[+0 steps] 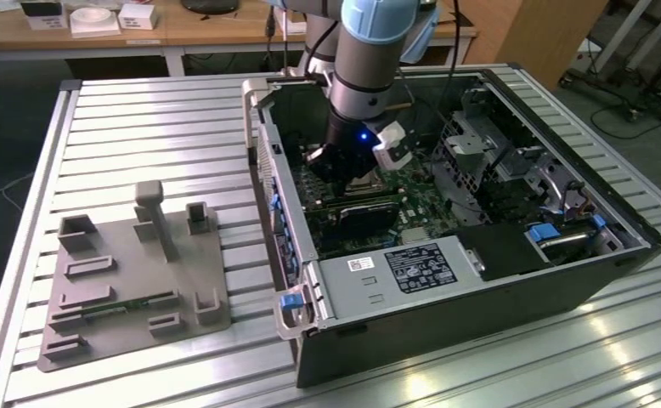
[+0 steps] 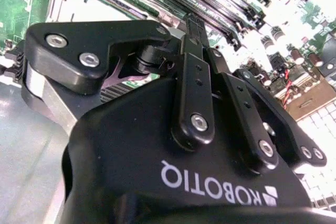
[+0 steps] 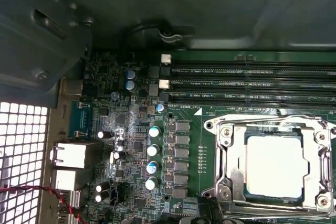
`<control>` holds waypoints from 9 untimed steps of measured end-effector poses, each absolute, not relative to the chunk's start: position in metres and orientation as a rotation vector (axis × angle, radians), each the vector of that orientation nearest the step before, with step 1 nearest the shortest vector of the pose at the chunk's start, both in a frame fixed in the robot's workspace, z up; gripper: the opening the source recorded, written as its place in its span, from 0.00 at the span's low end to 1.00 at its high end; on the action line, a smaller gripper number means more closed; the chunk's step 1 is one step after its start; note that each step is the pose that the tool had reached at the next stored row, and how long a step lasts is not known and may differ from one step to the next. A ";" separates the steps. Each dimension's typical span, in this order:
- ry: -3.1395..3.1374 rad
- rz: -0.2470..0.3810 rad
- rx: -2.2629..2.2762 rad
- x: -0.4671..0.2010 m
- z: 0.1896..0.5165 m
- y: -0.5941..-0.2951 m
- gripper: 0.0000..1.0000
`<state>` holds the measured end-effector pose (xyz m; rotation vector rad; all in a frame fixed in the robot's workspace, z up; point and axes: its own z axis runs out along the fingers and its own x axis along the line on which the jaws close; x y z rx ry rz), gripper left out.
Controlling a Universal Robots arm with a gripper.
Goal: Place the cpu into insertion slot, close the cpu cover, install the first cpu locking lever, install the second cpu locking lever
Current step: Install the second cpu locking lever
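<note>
Here, cpu (image 3: 273,165) seated in insertion slot (image 3: 224,184), cpu cover (image 3: 312,157) closed over it, tool (image 1: 351,174) just above, gripper shut on nothing.

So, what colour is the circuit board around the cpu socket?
Green, seen best in the first wrist view: the circuit board surrounds the silvery-rimmed insertion slot.

Strong glare is seen on the worktop (image 1: 138,127). Beyond the fingers (image 2: 195,45) the board is washed out white; the case interior is dimly lit.
</note>
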<state>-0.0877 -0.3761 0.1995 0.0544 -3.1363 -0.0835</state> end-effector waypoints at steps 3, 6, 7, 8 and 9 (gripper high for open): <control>-3.137 -0.086 0.052 -0.088 0.198 -0.375 0.10; -3.137 -0.089 0.052 -0.088 0.199 -0.375 0.10; -3.137 -0.091 0.052 -0.088 0.199 -0.375 0.10; -3.137 -0.093 0.052 -0.088 0.199 -0.375 0.10; -3.137 -0.095 0.052 -0.088 0.200 -0.375 0.10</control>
